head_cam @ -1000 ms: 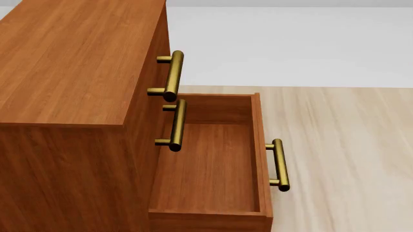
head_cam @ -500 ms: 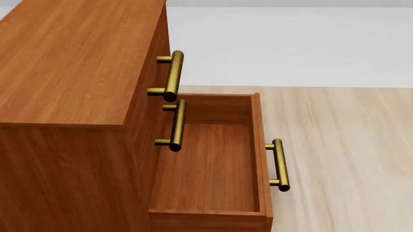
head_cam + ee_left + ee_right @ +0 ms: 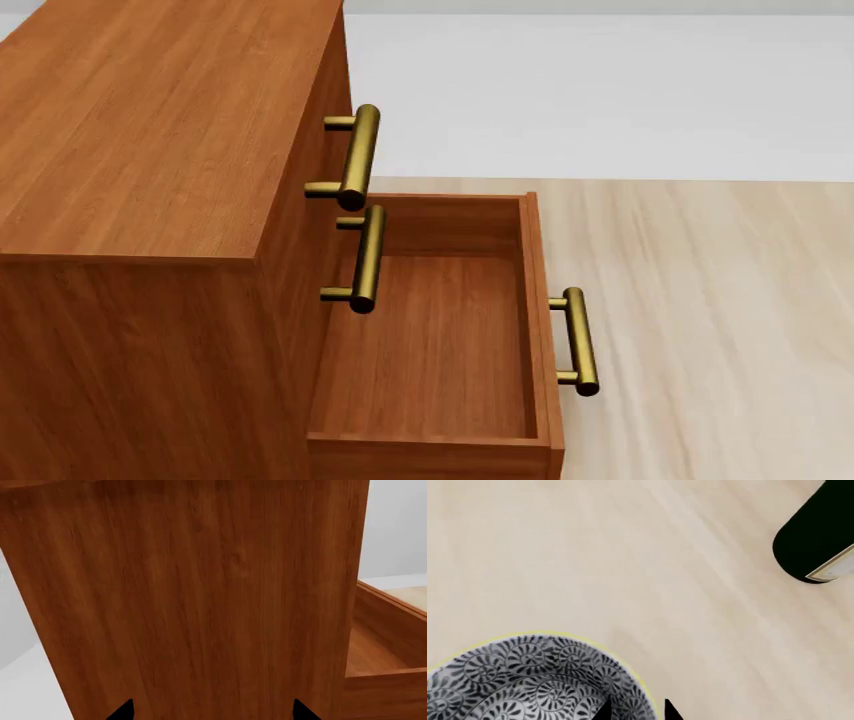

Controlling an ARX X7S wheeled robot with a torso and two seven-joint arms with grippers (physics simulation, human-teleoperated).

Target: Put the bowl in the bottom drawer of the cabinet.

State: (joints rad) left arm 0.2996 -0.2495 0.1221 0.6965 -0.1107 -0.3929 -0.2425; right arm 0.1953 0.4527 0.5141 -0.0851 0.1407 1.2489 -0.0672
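The bottom drawer [image 3: 441,340] of the cabinet [image 3: 147,200] is pulled out wide, and its inside is empty: only the bare wooden floor of the drawer shows in the head view. So the opening step looks done, and the placing step is not done.

The bowl [image 3: 527,680] is not in the drawer. It appears only in the right wrist view, above the pale wooden floor [image 3: 627,555], with its rim between the two dark fingertips of the right gripper [image 3: 637,711]. The tips stand close together, one inside the rim and one outside, so I judge that they pinch the rim and carry the bowl. A dark rounded part [image 3: 817,540], probably of the robot's own base, is well apart from it.

The left gripper [image 3: 210,711] faces the side wall of the cabinet. Its two tips are far apart, so it is spread and holds nothing.

What is left, in my judgement: to bring the bowl over the drawer, lower it inside, and release it. Neither arm shows in the head view, so the bowl seems not yet near the drawer.
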